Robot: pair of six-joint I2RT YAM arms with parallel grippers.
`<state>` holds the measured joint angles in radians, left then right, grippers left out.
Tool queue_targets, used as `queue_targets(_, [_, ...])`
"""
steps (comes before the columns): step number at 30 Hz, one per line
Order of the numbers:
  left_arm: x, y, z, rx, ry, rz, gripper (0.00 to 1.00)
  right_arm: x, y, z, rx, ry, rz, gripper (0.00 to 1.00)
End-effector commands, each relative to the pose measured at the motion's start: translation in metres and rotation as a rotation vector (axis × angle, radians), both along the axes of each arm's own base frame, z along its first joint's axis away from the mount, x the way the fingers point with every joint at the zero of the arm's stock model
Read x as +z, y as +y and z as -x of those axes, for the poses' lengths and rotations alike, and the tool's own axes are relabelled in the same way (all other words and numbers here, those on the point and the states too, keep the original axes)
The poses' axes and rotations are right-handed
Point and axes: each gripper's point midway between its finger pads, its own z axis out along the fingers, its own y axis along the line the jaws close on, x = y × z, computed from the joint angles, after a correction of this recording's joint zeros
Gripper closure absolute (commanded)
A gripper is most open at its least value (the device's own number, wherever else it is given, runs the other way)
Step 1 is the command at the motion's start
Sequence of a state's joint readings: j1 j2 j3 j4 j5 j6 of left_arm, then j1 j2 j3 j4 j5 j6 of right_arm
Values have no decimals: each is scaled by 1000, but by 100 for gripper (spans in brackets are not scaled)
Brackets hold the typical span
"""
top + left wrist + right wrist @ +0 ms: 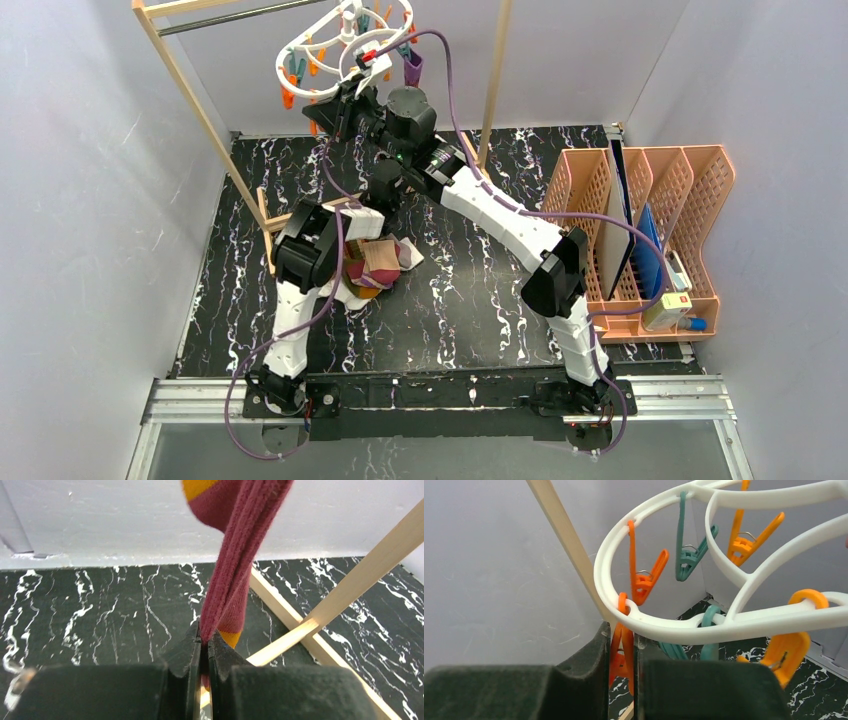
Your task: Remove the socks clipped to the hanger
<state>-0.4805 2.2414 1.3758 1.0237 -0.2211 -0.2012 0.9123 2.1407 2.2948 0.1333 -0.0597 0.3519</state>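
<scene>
The white oval hanger (340, 45) hangs from the rack's bar at the top, with orange and teal pegs; it fills the right wrist view (684, 625). My right gripper (330, 108) is raised to its near rim and shut on an orange peg (623, 650). My left gripper (205, 641) is shut on the lower end of a maroon sock with orange stripes (235, 555) that hangs down from above. In the top view the left gripper (385, 185) lies under the right arm, which hides only part of that sock. Several loose socks (378, 265) lie in a pile on the black marbled table.
The wooden frame rack (190, 90) stands at the back left; its foot bars (320, 625) lie just right of my left gripper, and one post (569, 545) is beside the hanger. An orange desk organizer (650, 230) holding small items stands at the right.
</scene>
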Motion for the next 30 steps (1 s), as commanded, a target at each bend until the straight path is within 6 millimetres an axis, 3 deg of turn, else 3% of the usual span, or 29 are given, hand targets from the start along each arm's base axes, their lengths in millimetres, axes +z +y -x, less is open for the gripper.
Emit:
queue_targets(1, [60,16,19,18,-82,32,100,29,-7,12,18,-27,-58,97])
queue_targets(6, [66,25,43,1,-77,24,100,31,-10,16,24,-24,-56,91])
queue_targets(7, [69,26,47,0,-78,24,100,31,-11,17,25,-22,-57,83])
queue_targets(10, [73,31,60,-4,-78,18,100,32,-12,20,36,-21,-56,41])
queue_targets(14, [82,35,74,-19,-89,5,100,38,-17,24,33,-23,-65,5])
queue_targets(23, [87,52,112,-37,-74,-36,100,33,-46,37,-9,5,-32,2])
queue_targets(30, [89,72,147,-41,-46,-89,100,25,-93,54,-99,-16,9,2])
